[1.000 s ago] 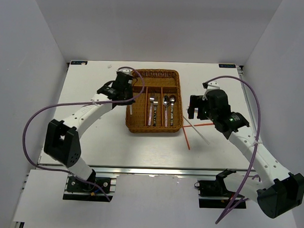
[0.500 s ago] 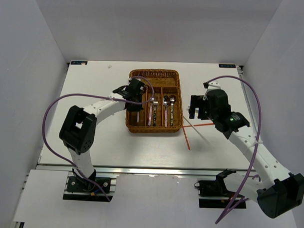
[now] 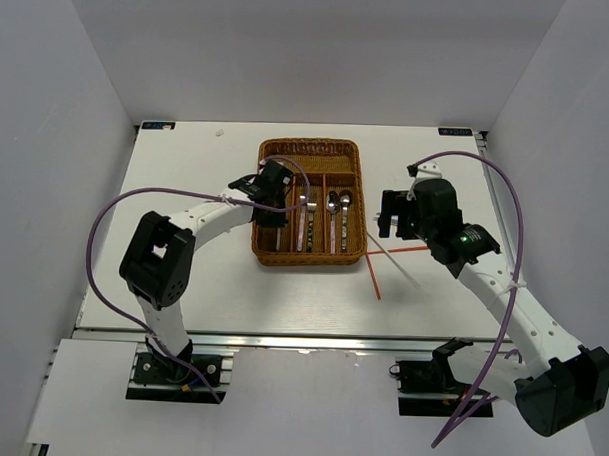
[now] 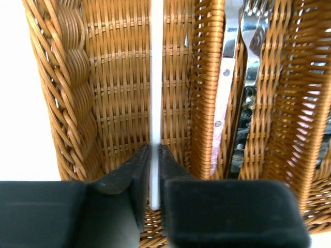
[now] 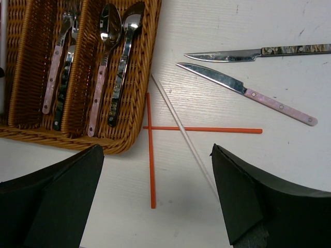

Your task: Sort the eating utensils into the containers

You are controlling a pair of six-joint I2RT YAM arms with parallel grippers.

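The brown wicker tray lies at the table's middle. My left gripper is over its left narrow compartment, opening to let go of a white chopstick that runs along that compartment; the chopstick shows in the left wrist view. The middle compartment holds a pink-handled fork and a dark-handled fork; the right one holds two spoons. My right gripper is open and empty above two red chopsticks and a white chopstick on the table, right of the tray.
Two knives lie on the table beyond the chopsticks, one dark-handled and one pink-handled. The tray's right corner is close to the chopsticks. White walls enclose the table on three sides.
My left gripper has moved down and slightly right over the tray's left narrow compartment, then held almost still. The right arm has not moved.
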